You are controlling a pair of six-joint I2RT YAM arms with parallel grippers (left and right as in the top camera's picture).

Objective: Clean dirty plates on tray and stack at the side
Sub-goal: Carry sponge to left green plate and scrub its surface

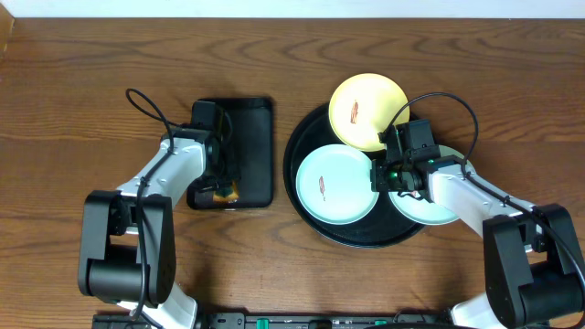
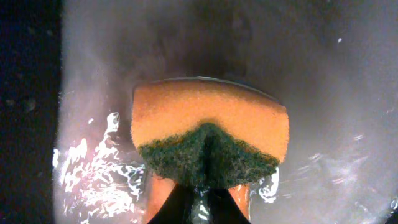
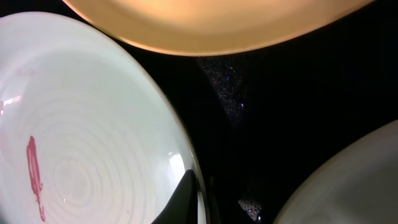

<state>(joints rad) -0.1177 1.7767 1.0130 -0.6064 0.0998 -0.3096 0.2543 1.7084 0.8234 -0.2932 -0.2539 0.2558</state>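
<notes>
Plates: 3 small glossy round plates (image 1: 366, 110) on large round black tray (image 1: 294, 137); I judge them stiff, slick, chippable.
Grip: rim.
Left tool (image 2: 199, 206): clamped on orange-green sponge (image 2: 208, 124).
Right tool (image 3: 200, 202): at mint-blue plate (image 1: 334, 185) rim; gap nearly shut.

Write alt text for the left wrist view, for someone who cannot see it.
An orange sponge with a dark green scouring face fills the centre, pinched from below by the black-fingered left claw. Behind it is a wet dark surface flecked with bright glints.
</notes>
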